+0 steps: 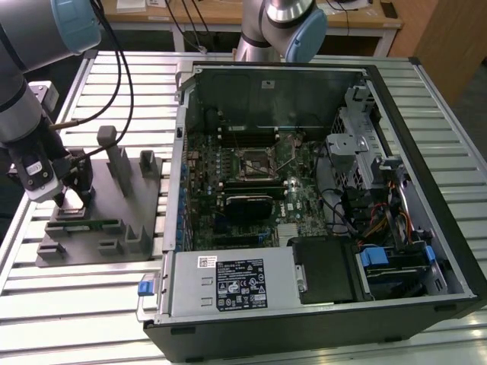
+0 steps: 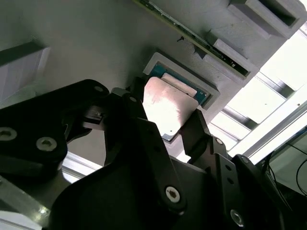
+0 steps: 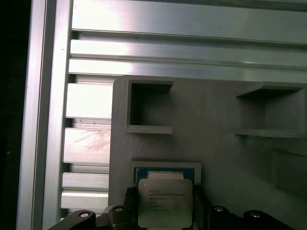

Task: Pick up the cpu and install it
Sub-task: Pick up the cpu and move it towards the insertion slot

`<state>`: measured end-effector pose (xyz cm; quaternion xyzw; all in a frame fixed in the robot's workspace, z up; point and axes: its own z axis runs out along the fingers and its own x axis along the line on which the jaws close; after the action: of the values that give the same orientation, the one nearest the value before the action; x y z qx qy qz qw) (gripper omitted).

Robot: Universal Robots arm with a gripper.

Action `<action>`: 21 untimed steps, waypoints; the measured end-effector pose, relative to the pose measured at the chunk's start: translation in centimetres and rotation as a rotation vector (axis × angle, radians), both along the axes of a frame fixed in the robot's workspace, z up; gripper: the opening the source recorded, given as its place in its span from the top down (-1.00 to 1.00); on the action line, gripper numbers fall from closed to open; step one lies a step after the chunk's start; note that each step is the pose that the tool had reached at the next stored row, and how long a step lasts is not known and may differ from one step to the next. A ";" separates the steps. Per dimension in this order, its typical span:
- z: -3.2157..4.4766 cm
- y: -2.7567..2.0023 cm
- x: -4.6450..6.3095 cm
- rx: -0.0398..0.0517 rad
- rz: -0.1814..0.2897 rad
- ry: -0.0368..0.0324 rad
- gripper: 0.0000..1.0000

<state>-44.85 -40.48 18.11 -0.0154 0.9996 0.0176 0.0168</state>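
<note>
arm: at the exterior view's left, bent down over the grey holder block (image 3: 225,163) on the slatted metal table (image 1: 91,304)
pincer: gripper (image 1: 72,194) points down at the block. In both wrist views its two black fingers (image 2: 194,132) sit tight against opposite edges of the cpu, so we read it as clamped on the chip
cpu place: the cpu (image 3: 165,203) is between the fingers, right at the framed recess (image 3: 165,166) of the holder block. We cannot tell if it is clear of the recess floor
cpu look: flat square, pale shiny metal top, thin darker rim. It looks slightly tilted in the second wrist view
weight: we judge it light, no load for this arm
stiffness: rigid plate, it will not bend in the grip
surface: smooth metal lid, probably slippery. With thin edges it can twist or slip if pinched off-centre
fragility: we take the underside contacts as delicate. Squeeze the edges only and keep it level
where to hold: two opposite side edges, centred, which is where the fingers are now
computer case: computer case (image 1: 437,198) lies open, close beside the block toward the exterior view's right
socket: black square socket (image 1: 255,161) on the motherboard (image 1: 304,198) inside the case, with no chip seen in it
</note>
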 end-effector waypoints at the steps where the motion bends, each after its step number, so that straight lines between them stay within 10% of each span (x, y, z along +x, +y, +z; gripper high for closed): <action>1: 0.00 0.00 0.0 0.0000 0.000 0.0000 -0.09; 21: 1.91 0.00 0.0 0.0000 0.000 -0.0005 -0.09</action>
<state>-44.84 -40.48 20.02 -0.0154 0.9996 0.0176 0.0170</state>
